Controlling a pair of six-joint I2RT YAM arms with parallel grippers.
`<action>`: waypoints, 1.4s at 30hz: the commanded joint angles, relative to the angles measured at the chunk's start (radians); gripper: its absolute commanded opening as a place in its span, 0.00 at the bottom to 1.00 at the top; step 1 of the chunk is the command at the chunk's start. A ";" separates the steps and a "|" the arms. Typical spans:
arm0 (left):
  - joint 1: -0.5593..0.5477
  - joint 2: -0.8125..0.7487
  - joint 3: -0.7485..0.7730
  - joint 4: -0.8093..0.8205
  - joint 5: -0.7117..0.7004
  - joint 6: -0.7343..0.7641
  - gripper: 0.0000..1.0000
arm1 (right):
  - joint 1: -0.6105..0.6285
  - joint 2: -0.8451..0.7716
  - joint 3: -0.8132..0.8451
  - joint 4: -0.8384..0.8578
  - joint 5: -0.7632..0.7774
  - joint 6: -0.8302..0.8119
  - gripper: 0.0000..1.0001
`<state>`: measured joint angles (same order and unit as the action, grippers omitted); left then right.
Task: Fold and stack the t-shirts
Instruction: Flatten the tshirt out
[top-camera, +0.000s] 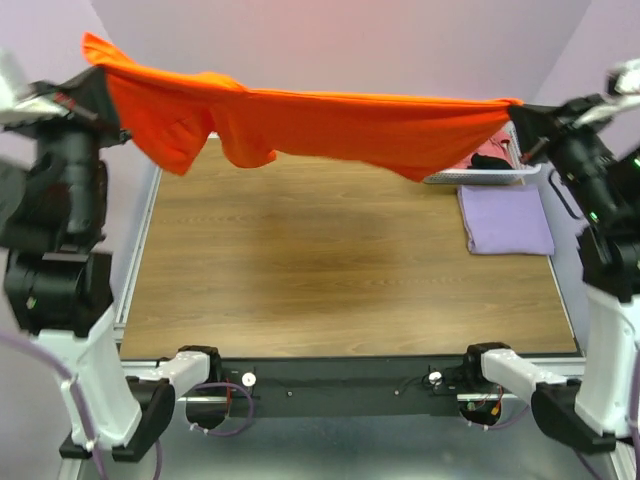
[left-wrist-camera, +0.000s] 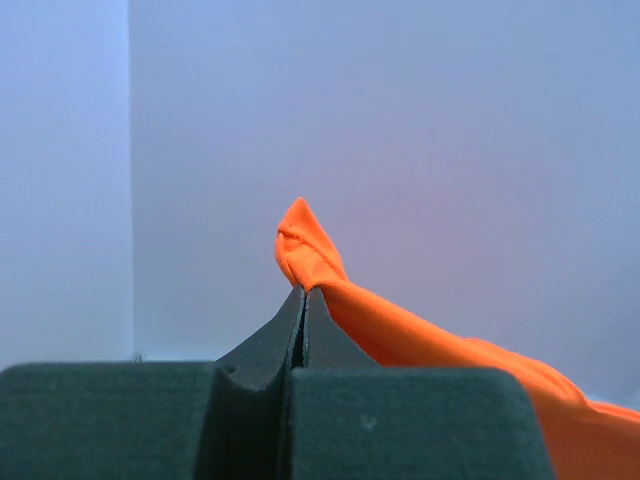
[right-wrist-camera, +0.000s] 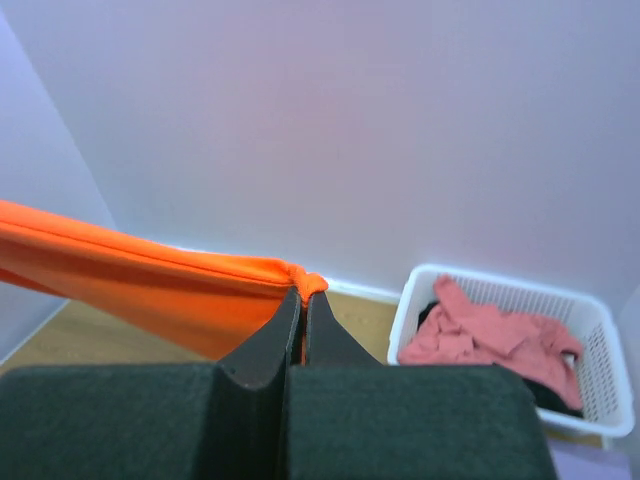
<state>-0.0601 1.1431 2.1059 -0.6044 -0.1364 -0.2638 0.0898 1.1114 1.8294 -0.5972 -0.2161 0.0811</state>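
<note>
A bright orange t-shirt (top-camera: 330, 125) hangs stretched in the air across the far side of the table, sagging in the middle. My left gripper (top-camera: 98, 68) is shut on its left corner (left-wrist-camera: 305, 250), high at the far left. At the far right, my right gripper (top-camera: 518, 108) is shut on the other corner (right-wrist-camera: 305, 280). A folded lavender t-shirt (top-camera: 505, 220) lies flat on the table at the right. A dusty pink t-shirt (right-wrist-camera: 490, 340) sits crumpled over black cloth (right-wrist-camera: 560, 398) in the white basket (right-wrist-camera: 420, 285).
The white lattice basket (top-camera: 480, 178) stands at the far right corner, partly hidden behind the orange shirt. Brown wooden tabletop (top-camera: 320, 270) spreads beneath the shirt. Pale walls close in behind and on both sides.
</note>
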 joint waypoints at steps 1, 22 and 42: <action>0.008 -0.040 0.051 0.012 -0.077 0.070 0.00 | -0.005 -0.053 0.036 -0.046 -0.020 -0.046 0.01; 0.003 0.381 -0.739 0.507 0.208 0.153 0.00 | 0.007 0.456 -0.306 0.023 -0.023 -0.046 0.00; -0.003 0.926 -0.472 0.519 0.230 0.184 0.00 | 0.007 0.907 -0.308 0.379 0.118 -0.103 0.01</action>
<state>-0.0608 2.0388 1.6295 -0.1055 0.0658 -0.0940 0.0952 1.9919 1.4807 -0.2768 -0.1406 0.0181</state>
